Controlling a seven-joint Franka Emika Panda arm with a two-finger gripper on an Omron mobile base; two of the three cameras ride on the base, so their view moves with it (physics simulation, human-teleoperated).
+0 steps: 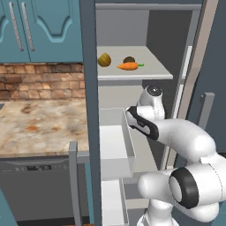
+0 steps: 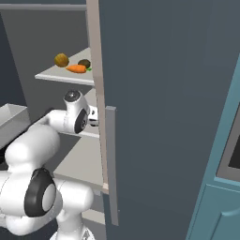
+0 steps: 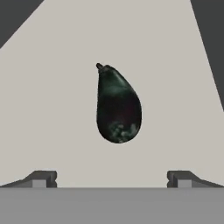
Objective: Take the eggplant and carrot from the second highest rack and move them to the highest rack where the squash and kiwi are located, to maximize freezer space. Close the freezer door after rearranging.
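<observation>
The dark, near-black eggplant (image 3: 118, 105) lies on the pale second-highest rack (image 3: 52, 109), stem end away from me. My gripper (image 3: 112, 180) hovers just short of it, open, with nothing between its fingers. On the highest rack (image 1: 150, 73) sit the yellow-tan squash (image 1: 104, 59), the brown kiwi (image 1: 129, 59) and the orange carrot (image 1: 129, 66) in front of the kiwi. The right base view shows the same squash (image 2: 61, 59), kiwi (image 2: 84, 63) and carrot (image 2: 76, 68). The freezer door (image 2: 164, 117) stands open to the right of the arm.
A white box drawer (image 1: 117, 145) is pulled out at the arm's left, below the racks. The door's grey bar handle (image 2: 111, 164) stands close to the arm. A marble counter (image 1: 39, 128) and teal cupboard doors (image 1: 39, 26) lie left of the freezer.
</observation>
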